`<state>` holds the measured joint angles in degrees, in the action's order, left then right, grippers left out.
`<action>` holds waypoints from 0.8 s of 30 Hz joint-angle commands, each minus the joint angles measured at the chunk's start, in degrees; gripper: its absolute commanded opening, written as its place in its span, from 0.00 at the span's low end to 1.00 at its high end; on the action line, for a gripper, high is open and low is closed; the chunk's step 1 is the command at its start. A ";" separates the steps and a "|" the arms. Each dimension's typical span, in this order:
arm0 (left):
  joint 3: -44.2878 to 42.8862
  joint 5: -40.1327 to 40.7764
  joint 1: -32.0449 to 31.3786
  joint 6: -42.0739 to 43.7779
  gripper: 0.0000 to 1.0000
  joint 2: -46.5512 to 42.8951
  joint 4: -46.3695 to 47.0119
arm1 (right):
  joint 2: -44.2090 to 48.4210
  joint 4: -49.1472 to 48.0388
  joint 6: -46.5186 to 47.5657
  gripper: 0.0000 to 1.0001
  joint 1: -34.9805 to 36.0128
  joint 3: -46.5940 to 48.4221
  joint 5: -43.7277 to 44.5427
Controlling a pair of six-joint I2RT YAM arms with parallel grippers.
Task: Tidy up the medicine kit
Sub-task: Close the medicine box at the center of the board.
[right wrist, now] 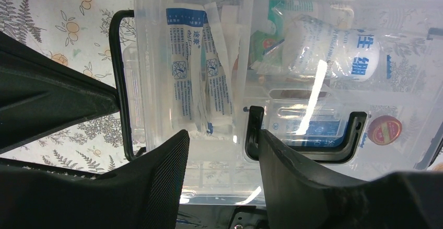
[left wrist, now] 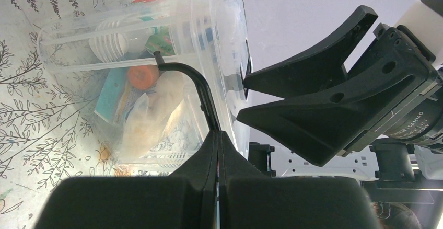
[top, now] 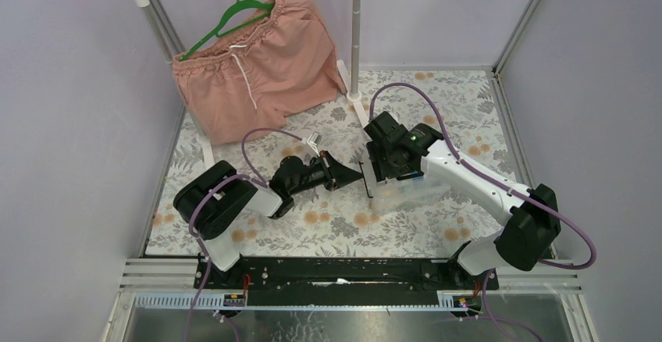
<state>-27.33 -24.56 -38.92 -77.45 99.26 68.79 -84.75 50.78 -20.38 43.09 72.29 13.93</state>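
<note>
The medicine kit is a clear lidded box on the flowered cloth, right of centre. My left gripper is shut on the thin black wire clasp at the box's left end. My right gripper is open over the clear lid, fingertips against it. Its right finger is beside the black U-shaped handle. Through the plastic show blue-and-white sachets, a bandage roll and an orange-capped bottle. From above, both grippers meet at the box's left end.
Pink shorts hang on a green hanger from a rail at the back left. A vertical rack pole stands just behind the box. Pale lilac walls close in the cloth on the left, right and back.
</note>
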 commanded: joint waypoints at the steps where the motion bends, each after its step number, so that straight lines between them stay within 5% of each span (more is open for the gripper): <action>1: -3.69 -0.14 -1.92 0.11 0.00 0.57 4.24 | -6.01 1.69 -0.90 0.57 2.13 -5.56 -6.99; 16: -6.34 0.34 -4.19 -0.56 0.00 3.18 5.69 | -6.18 1.41 -1.22 0.57 2.33 -6.02 -7.70; 24: -4.48 2.44 -2.91 2.82 0.00 -2.80 0.18 | -5.04 0.24 -1.89 0.57 2.28 -6.75 -7.19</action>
<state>-32.80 -23.94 -42.89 -77.56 100.64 70.32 -84.55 50.04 -20.21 43.24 71.61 14.11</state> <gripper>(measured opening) 0.007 0.578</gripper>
